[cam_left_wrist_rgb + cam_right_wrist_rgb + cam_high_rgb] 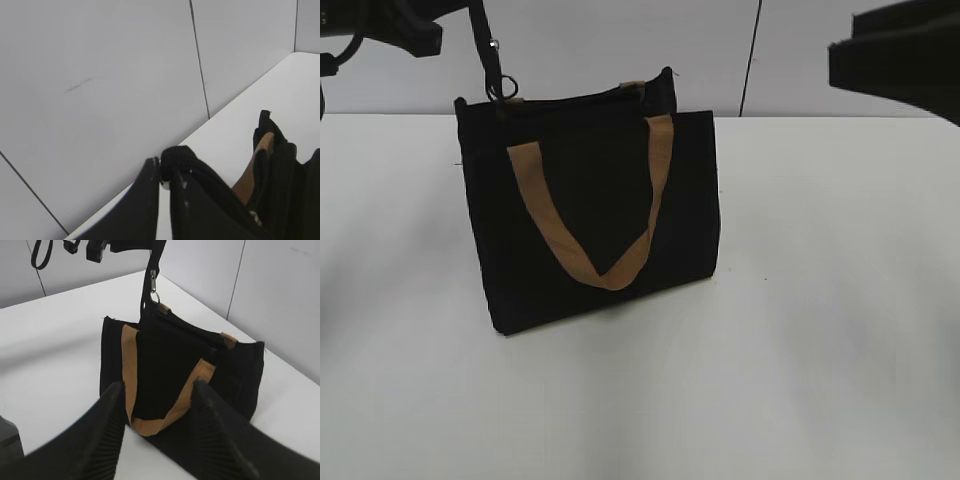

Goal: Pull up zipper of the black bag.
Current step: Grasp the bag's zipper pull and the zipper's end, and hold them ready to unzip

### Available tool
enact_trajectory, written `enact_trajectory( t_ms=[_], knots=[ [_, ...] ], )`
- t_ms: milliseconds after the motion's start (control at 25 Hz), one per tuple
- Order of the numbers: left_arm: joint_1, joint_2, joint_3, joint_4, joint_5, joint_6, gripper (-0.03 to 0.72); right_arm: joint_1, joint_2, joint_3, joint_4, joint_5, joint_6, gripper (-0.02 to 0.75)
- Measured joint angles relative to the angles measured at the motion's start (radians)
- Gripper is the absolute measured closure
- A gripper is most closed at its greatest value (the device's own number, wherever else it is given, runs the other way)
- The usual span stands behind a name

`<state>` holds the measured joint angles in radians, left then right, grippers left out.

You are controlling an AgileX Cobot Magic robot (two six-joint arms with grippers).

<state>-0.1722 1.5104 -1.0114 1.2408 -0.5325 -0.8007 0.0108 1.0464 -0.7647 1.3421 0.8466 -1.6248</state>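
The left gripper pinches a black pull strap above the boxy black fabric bag. The right gripper hangs near the bag, fingers spread and holding nothing.

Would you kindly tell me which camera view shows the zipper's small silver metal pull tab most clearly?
The right wrist view: the small silver metal pull tab hangs sharply above the boxy black fabric bag, on a taut black strip. The exterior view shows it smaller, at the bag's top-left corner. In the left wrist view I cannot make it out.
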Motion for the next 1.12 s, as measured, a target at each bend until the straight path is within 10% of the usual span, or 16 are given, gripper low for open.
enact_trajectory(
  t_ms=[1120],
  knots=[
    [0.000, 0.000, 0.000, 0.002, 0.005, 0.000, 0.669, 0.367, 0.908, -0.825, -0.010, -0.036, -0.121, 0.349]
  ],
)
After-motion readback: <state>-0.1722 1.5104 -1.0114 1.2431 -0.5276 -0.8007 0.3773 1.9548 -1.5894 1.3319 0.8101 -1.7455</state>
